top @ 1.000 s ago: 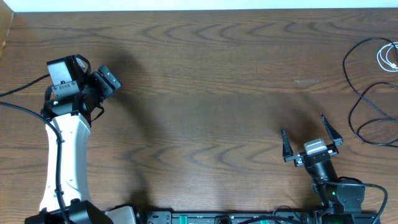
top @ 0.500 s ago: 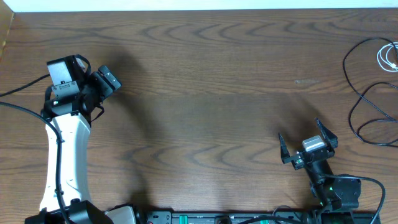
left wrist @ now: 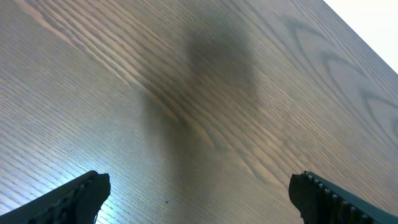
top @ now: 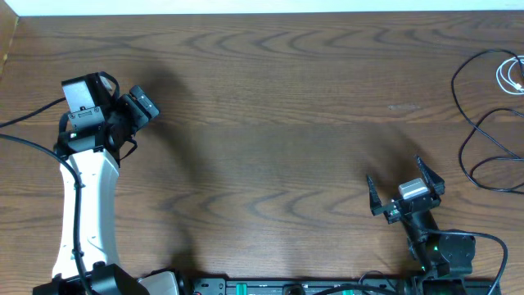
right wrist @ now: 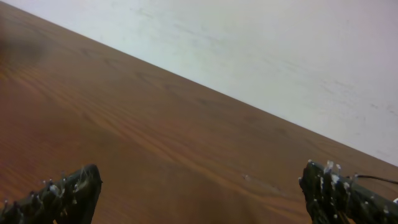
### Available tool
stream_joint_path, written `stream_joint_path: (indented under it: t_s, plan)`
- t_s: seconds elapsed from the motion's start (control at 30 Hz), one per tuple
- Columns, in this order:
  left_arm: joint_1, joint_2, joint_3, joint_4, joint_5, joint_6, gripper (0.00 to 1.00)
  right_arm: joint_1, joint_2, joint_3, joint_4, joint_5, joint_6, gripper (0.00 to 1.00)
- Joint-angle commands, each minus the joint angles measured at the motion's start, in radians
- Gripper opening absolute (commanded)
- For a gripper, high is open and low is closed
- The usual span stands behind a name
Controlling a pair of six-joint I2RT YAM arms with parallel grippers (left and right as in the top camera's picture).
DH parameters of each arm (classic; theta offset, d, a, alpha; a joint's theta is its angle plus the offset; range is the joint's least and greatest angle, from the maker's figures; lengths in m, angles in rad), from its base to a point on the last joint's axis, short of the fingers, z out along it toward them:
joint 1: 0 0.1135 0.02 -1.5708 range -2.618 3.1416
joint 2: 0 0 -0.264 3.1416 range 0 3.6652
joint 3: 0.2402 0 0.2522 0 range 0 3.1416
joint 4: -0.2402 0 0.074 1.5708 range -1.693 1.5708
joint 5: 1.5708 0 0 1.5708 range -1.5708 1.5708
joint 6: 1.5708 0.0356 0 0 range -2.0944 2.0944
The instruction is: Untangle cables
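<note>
The left gripper (left wrist: 198,184) is held above the dark brown wood-grain table (top: 270,98) with its black fingers (left wrist: 74,198) spread wide; nothing is gripped between them. The right gripper (top: 395,172) is likewise opened wide and empty, its fingers (right wrist: 59,194) held well above bare wood. The long thin black cable (top: 462,152) is laid in loose loops ahead of and to the right of the right fingers, well apart from them, at the table's right edge. The shorter thin white cable (top: 501,75) is coiled beyond the black loops, farther from those fingers. Both cables are far from the left fingers.
</note>
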Motion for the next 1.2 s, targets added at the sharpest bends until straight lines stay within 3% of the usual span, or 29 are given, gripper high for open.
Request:
stream_joint_path:
  t_s: [0.0,0.5,0.67,0.93,1.17]
  plan:
    - [-0.002,0.006,0.015,-0.002,-0.003,0.006,0.98,0.008,-0.005,-0.002,-0.005,-0.010,0.017,0.99]
    - [-0.002,-0.069,-0.003,-0.017,-0.011,0.010,0.98,0.008,-0.005,-0.002,-0.004,-0.010,0.017,0.99]
    - [-0.002,-0.276,-0.159,0.081,-0.029,0.010,0.98,0.008,-0.005,-0.002,-0.005,-0.010,0.017,0.99]
    - [-0.003,-0.808,-0.643,0.405,-0.027,0.071,0.98,0.008,-0.005,-0.002,-0.005,-0.010,0.017,0.99]
    - [-0.058,-1.123,-0.928,0.574,-0.024,0.291,0.98,0.008,-0.005,-0.002,-0.005,-0.010,0.017,0.99]
